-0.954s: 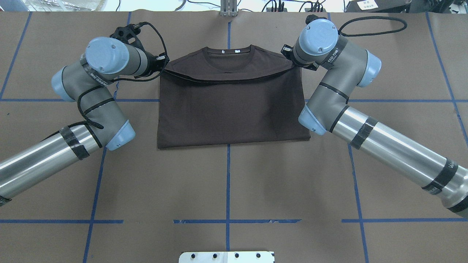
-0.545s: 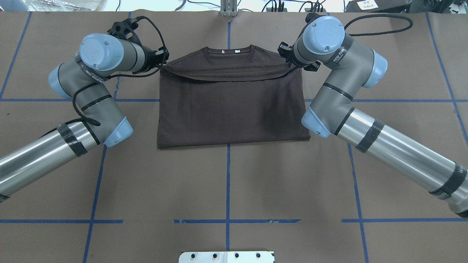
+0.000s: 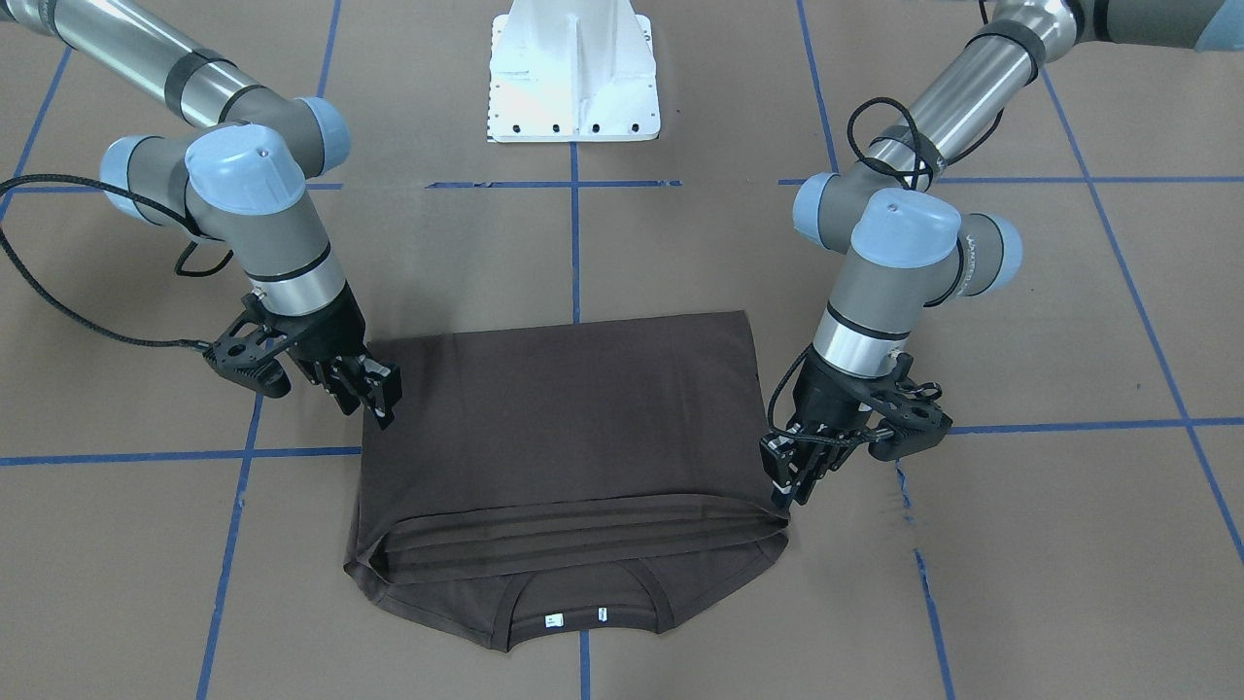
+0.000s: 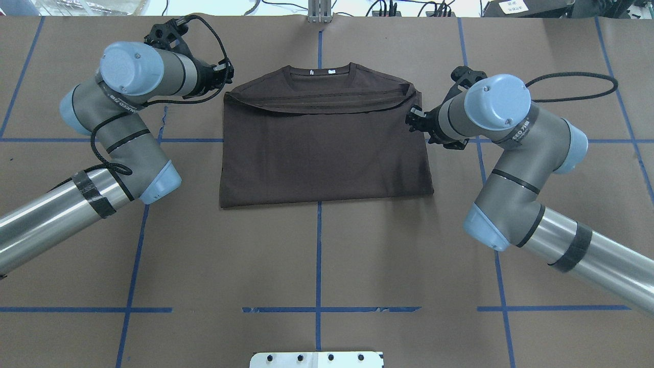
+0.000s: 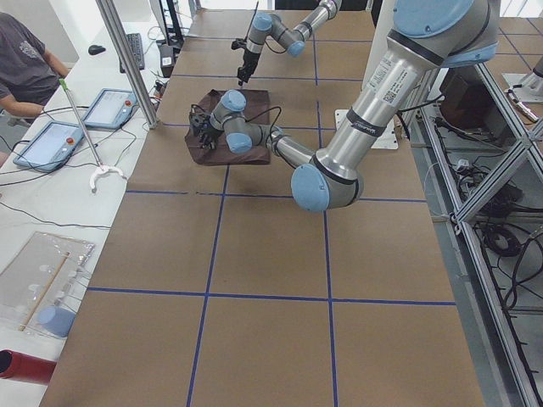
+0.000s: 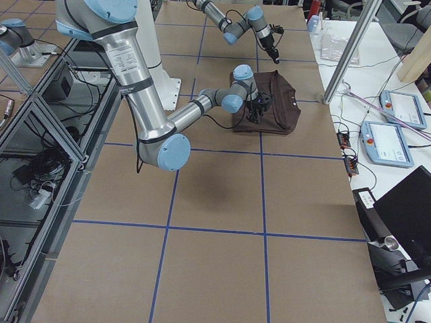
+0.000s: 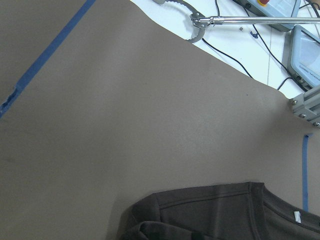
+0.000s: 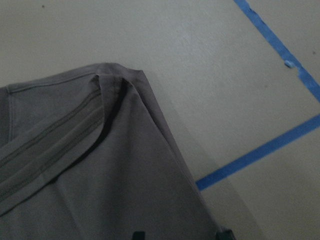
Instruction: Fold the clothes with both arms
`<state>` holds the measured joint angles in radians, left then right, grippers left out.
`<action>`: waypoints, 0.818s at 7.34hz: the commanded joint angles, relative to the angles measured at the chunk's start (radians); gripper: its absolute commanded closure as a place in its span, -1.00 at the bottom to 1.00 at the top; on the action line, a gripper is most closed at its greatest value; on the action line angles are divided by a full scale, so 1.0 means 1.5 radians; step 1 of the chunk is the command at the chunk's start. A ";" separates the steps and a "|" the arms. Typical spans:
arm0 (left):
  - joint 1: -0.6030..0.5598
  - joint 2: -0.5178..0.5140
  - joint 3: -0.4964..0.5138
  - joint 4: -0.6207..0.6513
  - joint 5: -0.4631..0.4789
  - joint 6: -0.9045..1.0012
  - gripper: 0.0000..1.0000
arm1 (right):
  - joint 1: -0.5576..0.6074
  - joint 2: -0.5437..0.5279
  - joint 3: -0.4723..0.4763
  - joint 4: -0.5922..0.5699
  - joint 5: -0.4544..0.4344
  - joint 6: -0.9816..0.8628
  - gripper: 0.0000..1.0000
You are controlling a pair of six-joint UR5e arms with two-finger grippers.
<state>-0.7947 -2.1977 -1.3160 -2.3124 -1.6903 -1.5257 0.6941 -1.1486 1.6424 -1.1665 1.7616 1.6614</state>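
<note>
Half a second on: right gripper (image 3: 379,399) has left the far right corner of the hem (image 4: 317,102) and pulled back toward the robot. It now sits at the T-shirt's (image 4: 322,153) right edge, partway down. That end of the hem has dropped onto the cloth. Left gripper (image 3: 789,481) has hardly shifted and stays at the hem's left corner.

Right jaws: spread. The wrist view shows two fingertips well apart with cloth lying flat beneath them, nothing pinched.
Left jaws: tips point down at the hem corner, part open and a little way above it. They do not grip it; the left wrist view shows only the shirt's shoulder and bare paper.

T-shirt lies in the middle of the brown-papered table (image 4: 317,266), in its far half, folded once. Its lower half is brought up over the chest and the hem runs across just short of the collar (image 4: 319,76). Collar faces away from the robot, white neck labels (image 4: 332,71) showing. Small pucker at the hem's right corner.

On the white side bench, a clear tray (image 5: 34,263) holds a thin stick (image 5: 44,291) and a pale blue round object (image 5: 56,320).
</note>
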 commanded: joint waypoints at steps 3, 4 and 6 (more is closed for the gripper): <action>0.001 0.012 -0.008 0.000 0.001 0.000 0.32 | -0.064 -0.082 0.068 0.003 -0.010 0.083 -0.23; 0.003 0.012 -0.007 0.000 0.001 0.001 0.31 | -0.071 -0.091 0.065 0.004 -0.010 0.084 -0.27; 0.003 0.013 -0.007 0.001 0.002 0.003 0.31 | -0.083 -0.089 0.059 0.004 -0.011 0.084 -0.28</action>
<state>-0.7906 -2.1794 -1.3269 -2.3108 -1.6886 -1.5236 0.5831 -1.2815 1.7367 -1.1614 1.7472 1.7863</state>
